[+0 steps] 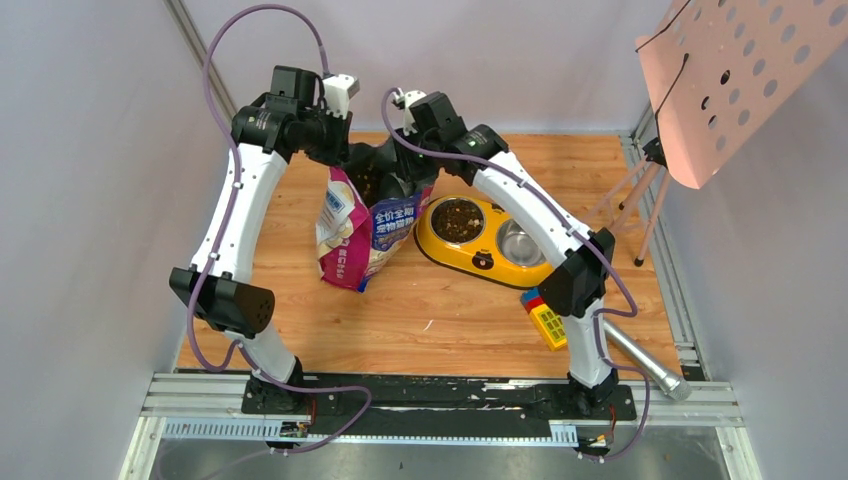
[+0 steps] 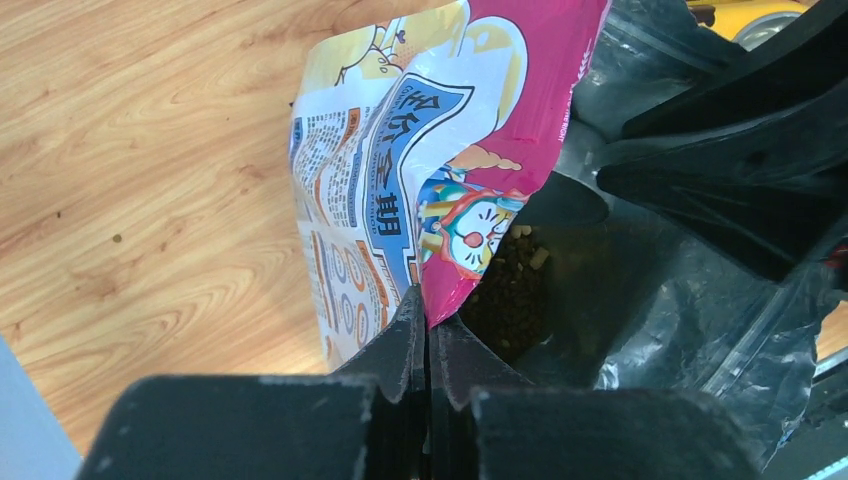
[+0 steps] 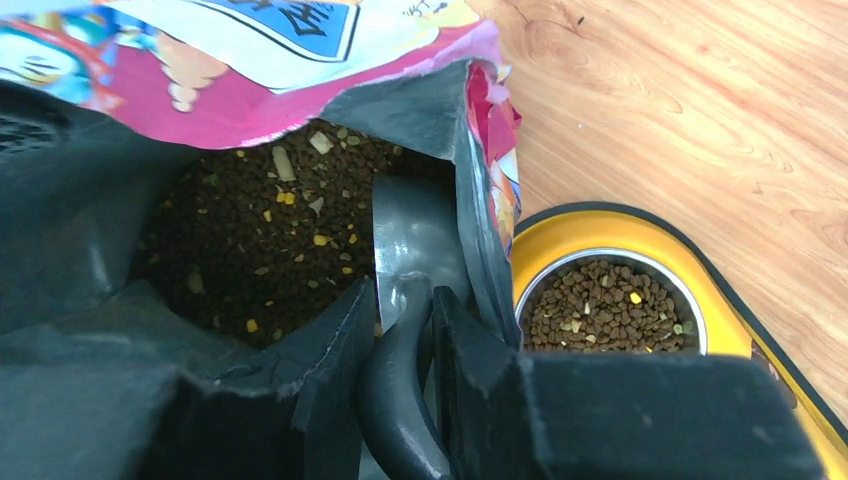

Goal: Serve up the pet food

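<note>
Step in hand: you are scooping. The scoop [image 3: 415, 235] sits down inside the open bag [image 1: 365, 235], its blade at the pet food [image 3: 260, 240] (whether it is loaded yet, I cannot tell).
Your left gripper [image 2: 426, 322]: fingers pressed together on the bag's torn rim, holding the mouth open.
Your right gripper [image 3: 402, 310]: fingers clamped on the scoop's dark handle, blade pointing into the bag.
Where the food is: most of it in the bag; a portion already lies in the filled bowl [image 1: 457, 219] of the feeder [image 1: 480, 265], on the side nearest the bag.
Next move, as I judge it: dig the blade under the pellets, lift it level, clear the rim, then carry it across to the feeder just beside the bag. Hold the left pinch firm so the mouth does not fold shut.
Which bowl: the steel bowl [image 1: 520, 242] shows bare metal (your call whether it wants food).
Count: one bag, one scoop, one feeder with two bowls, two grippers, both occupied.
</note>
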